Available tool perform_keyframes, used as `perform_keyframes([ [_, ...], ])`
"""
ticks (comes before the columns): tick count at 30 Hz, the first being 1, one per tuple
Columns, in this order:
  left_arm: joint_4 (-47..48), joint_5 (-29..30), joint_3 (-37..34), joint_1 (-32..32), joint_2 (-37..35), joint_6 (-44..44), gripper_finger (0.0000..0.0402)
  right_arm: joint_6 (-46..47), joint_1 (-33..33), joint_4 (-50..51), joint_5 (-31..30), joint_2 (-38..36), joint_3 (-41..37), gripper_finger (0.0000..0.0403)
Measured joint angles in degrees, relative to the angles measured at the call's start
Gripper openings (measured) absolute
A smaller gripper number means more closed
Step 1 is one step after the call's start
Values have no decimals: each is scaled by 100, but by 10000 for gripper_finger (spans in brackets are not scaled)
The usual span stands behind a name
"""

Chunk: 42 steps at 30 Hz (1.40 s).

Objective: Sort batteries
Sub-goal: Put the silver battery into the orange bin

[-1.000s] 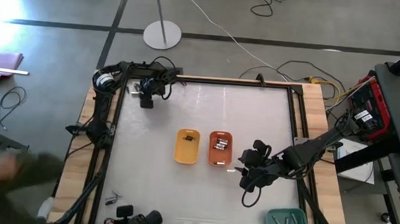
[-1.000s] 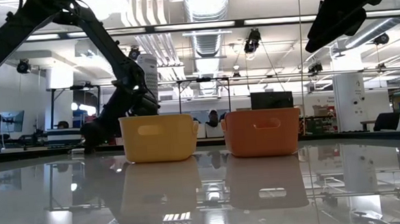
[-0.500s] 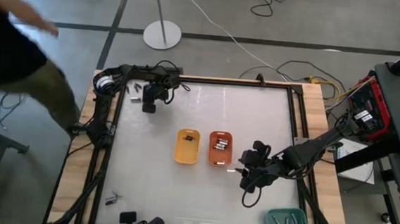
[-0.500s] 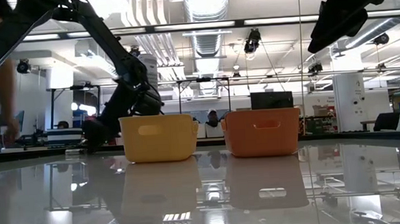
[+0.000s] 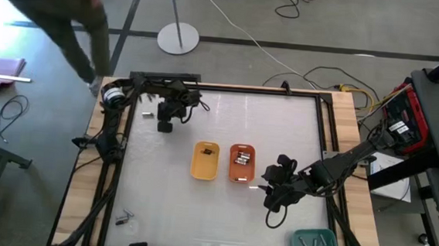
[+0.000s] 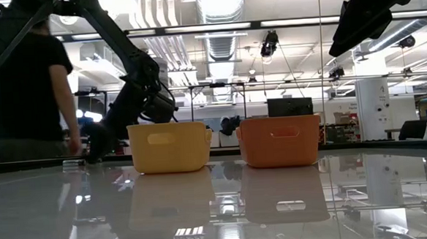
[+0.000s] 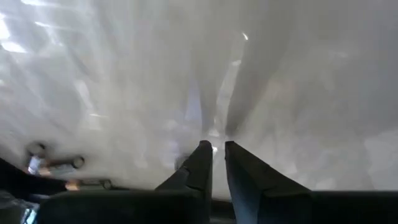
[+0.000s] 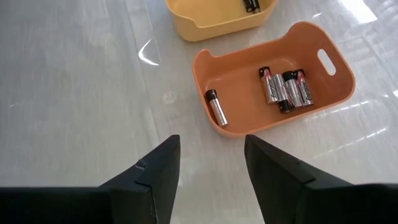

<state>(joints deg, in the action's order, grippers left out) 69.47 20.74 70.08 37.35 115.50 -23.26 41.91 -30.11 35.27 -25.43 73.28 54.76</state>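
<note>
The left gripper (image 5: 163,124) hovers at the table's far-left corner, dark fingers nearly closed on nothing; the right gripper (image 8: 208,163), spread and empty, waits beside the orange plastic tray (image 8: 336,59). Its small cylindrical batteries (image 8: 283,87) look rigid, smooth, roll-prone — best pinched mid-body. No label is legible.

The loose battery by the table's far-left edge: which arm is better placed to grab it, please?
Left: the left gripper is right beside that battery; the right gripper is far off, by the orange tray.
</note>
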Motion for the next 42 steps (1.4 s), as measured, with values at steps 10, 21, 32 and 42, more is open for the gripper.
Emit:
perform_keyframes([
  [10, 110, 428, -397, -49, -461, 117, 112, -5, 0, 0, 0, 0, 0, 187],
  [21, -729, 642, -1305, -42, -531, -22, 148, -48, 2, -2, -7, 0, 0, 187],
  [32, -718, 353, -1346, -34, -518, -21, 77, 80, 2, -22, -5, 0, 0, 176],
  [42, -1027, -165, -1407, -225, -1184, 160, 23, 96, 0, -117, -2, 0, 0, 164],
])
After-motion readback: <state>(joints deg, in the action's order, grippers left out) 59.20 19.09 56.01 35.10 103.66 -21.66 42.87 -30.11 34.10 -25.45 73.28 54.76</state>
